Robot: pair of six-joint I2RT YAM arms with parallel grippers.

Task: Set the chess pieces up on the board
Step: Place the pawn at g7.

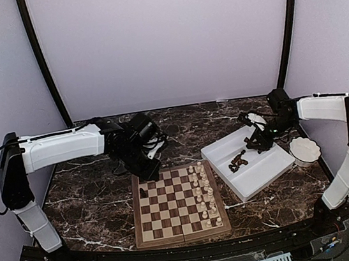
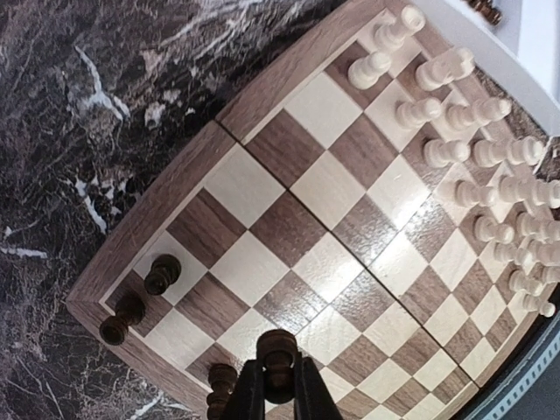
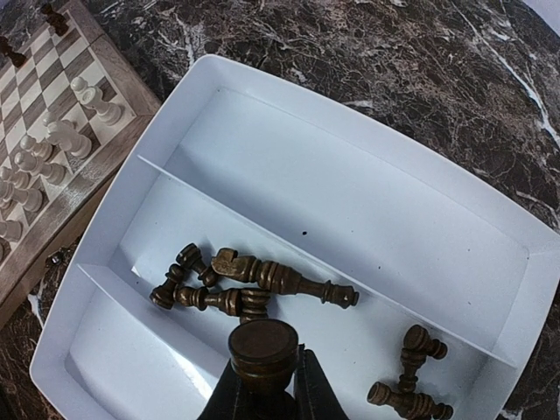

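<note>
Left gripper clamped on a dark piece, low over the board's 11 o'clock edge. It's next to the dark pieces standing at the 10 o'clock corner, probably filling the rank facing the white pieces. Right gripper clamped on a lifted piece above the tray. Spares lie in its middle compartment.

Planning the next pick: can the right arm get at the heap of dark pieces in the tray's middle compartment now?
Probably not yet. The heap lies uncovered in the tray close to the right gripper, but its jaws are shut on a dark piece, which must be set down first.
</note>
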